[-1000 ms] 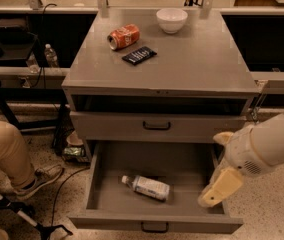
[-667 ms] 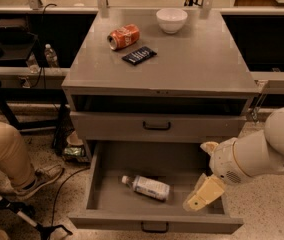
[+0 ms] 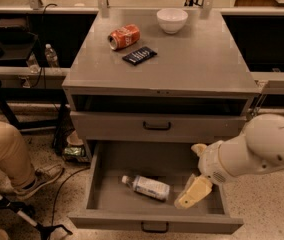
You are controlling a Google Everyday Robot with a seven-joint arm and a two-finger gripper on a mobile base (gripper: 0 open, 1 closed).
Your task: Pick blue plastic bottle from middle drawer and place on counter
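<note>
The tabletop is lying well above and behind the hand, carrying a white bowl, a red soda can and a black packet.

The middle drawer is standing pulled fully out, and the hand is hanging inside its right half. The arm is reaching in from the right.

The hand is showing its fingers spread apart and is holding nothing.

The blue plastic bottle is lying on its side on the drawer floor, just to the left of the hand, cap pointing away from it. The two are not touching.

Change over the last second: the hand is travelling leftward across the drawer, and the gap to the bottle is narrowing. The bottle itself is keeping its position.

Judgement: the approach is nearing its end. The grasp is not yet made, and the lift and the transfer to the tabletop are still outstanding.
</note>
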